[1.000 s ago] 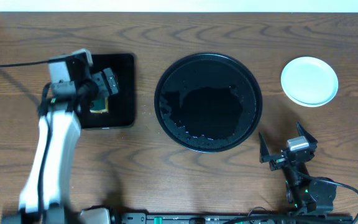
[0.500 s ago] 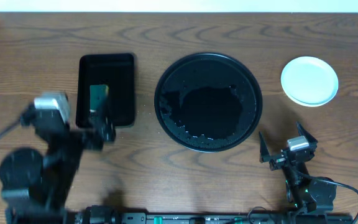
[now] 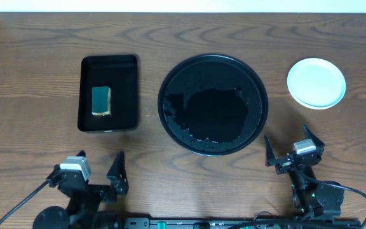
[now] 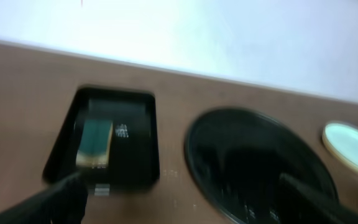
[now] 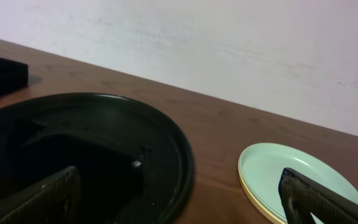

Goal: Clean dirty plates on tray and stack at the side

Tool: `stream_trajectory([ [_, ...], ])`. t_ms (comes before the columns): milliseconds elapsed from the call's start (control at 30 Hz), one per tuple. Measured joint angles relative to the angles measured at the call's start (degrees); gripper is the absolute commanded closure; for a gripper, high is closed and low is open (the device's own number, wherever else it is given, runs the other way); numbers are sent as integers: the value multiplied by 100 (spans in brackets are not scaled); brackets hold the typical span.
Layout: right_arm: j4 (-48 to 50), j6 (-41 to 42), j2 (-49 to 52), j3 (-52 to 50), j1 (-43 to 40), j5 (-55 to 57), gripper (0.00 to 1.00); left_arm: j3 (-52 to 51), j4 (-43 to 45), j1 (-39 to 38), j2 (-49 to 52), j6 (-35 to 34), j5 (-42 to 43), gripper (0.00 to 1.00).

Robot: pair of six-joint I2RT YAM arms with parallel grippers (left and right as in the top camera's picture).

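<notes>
Two grippers are held up high along the near edge of the table [image 3: 30, 127], one toward each near corner. The left gripper [image 3: 95, 168] is still rising by the near-left corner with its jaws spread wide and nothing between them. Its wrist view is blurred, but both dark fingers are showing far apart at the bottom of that picture [image 4: 185, 205]. The right gripper [image 3: 289, 143] is waiting by the near-right corner, released in the same way, fingers [image 5: 39, 196] splayed to either side and gripping nothing.

The plates [image 3: 316, 83] are lying stacked toward the far-right corner, on the bare wood and well apart from the round tray [image 3: 212, 104]. A pale mint plate is sitting on top, and the right wrist view is showing a pale yellow rim just beneath it [image 5: 297, 180]. How many are in the stack cannot be told.

The round tray is occupying the middle of the table, its floor glistening with a wet sheen and small droplets.

Toward the left edge, a rectangular tray [image 3: 84, 95] is holding a green sponge [image 3: 100, 100], which is lying flat inside it [image 4: 95, 143].
</notes>
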Motion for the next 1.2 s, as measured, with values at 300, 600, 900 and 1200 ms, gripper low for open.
stream_trajectory([
  [300, 0, 0, -2, 0, 0, 0, 1, -1845, 3947, -234, -374, -28, -22, 5],
  [600, -2, 0, -2, 0, 0, 0, 1, -3287, 5759, -367, -387, -42, -22, 5],
  [900, -2, 0, -2, 0, 0, 0, 1, -3805, 5342, -376, -385, -415, -669, 5],
  [1200, 2, 0, -2, 0, 0, 0, 1, -3799, 4227, -376, -376, -743, -1292, 5],
])
